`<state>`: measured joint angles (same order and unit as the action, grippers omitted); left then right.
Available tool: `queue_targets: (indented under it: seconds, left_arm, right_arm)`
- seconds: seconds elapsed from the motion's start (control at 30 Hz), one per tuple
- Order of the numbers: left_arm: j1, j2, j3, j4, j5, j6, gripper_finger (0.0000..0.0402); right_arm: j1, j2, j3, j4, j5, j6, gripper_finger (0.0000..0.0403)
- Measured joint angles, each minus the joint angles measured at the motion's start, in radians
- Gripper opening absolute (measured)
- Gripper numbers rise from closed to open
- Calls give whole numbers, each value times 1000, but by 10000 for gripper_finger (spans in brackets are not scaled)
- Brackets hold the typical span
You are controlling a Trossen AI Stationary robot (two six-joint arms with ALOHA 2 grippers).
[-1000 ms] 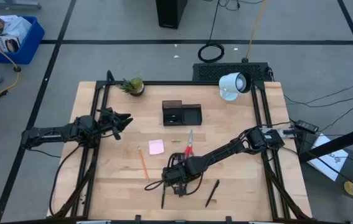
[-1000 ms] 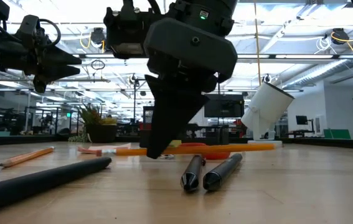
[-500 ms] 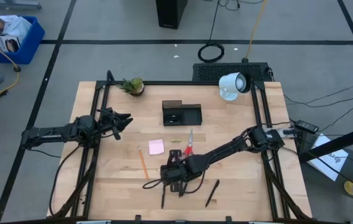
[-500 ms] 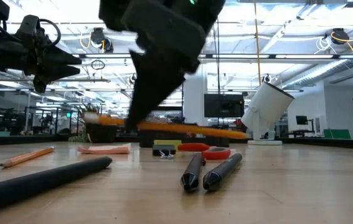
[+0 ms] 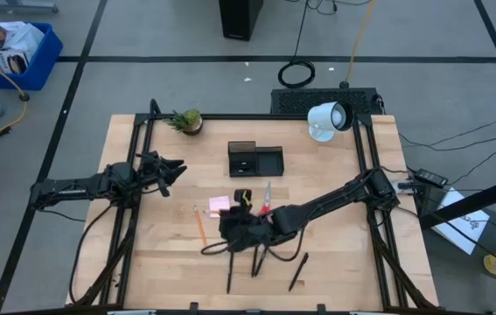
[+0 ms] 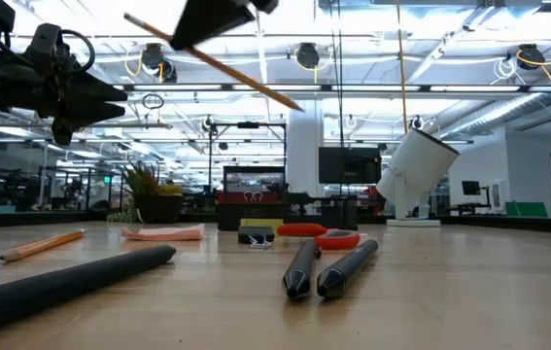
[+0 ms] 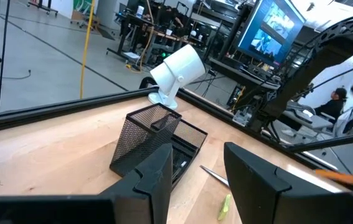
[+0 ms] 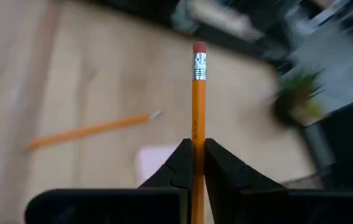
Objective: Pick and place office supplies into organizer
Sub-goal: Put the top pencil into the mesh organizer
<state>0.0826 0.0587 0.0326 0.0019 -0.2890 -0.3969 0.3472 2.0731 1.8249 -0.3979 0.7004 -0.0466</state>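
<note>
My right gripper (image 8: 198, 148) is shut on an orange pencil (image 6: 246, 78) and hangs above the table's middle (image 5: 241, 216), near the top of the low view (image 6: 207, 21). A second orange pencil (image 5: 200, 229) lies flat on the table, beside a pink sticky-note pad (image 5: 220, 205). Red-handled scissors (image 5: 266, 200) lie to the right of the pad. Black pens (image 5: 297, 271) lie near the front edge. The black organizer (image 5: 254, 160) stands at the far middle. My left gripper (image 5: 174, 166) waits open at the left, level above the table (image 7: 198, 180). My right gripper pinches the pencil's shaft (image 8: 198, 134) between its two fingers. The eraser end (image 8: 199, 48) sticks out beyond them. The fingers come slanting down from above and lie across the pencil. The pencil is lifted clear of the table and tilted, one end higher than the other.
A white round lamp-like device (image 5: 326, 120) stands at the far right corner and a small potted plant (image 5: 188, 121) at the far left. Black frame rails (image 5: 139, 175) run along both table sides. A small yellow piece (image 6: 258, 231) lies in front of the organizer.
My right gripper has risen from just above the table to well above it and has tipped and turned, staying shut on the pencil. The pencil, which was low and level, is now high above the table and tilted.
</note>
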Motion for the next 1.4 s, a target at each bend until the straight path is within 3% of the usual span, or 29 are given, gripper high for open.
queue_targets:
  seconds: [0.17, 0.4, 0.53, 0.67, 0.8, 0.93, 1.1, 1.3, 1.4]
  left_arm:
    - [0, 0, 0, 0, 0, 0, 147]
    - [0, 0, 0, 0, 0, 0, 147]
    - [0, 0, 0, 1, 0, 0, 147]
    - [0, 0, 0, 1, 0, 0, 147]
    - [0, 0, 0, 0, 0, 0, 147]
    - [0, 0, 0, 0, 0, 0, 147]
    - [0, 0, 0, 1, 0, 0, 147]
    - [0, 0, 0, 1, 0, 0, 147]
    - [0, 0, 0, 0, 0, 0, 147]
  right_arm:
    - [-47, -4, 0, 142, 32, -150, 15]
    - [-135, -23, -80, 293, 21, -207, 15]
    - [-173, -109, -269, 509, -98, -179, 14]
    - [-192, -249, -536, 835, -112, -217, 14]
    - [-235, -363, -754, 1186, -211, -228, 14]
    - [-303, -391, -892, 1371, -209, -216, 14]
    - [-434, -384, -953, 1454, -332, -69, 17]
    - [-509, -321, -948, 1613, -449, -64, 18]
    - [-525, -269, -941, 1662, -448, -86, 19]
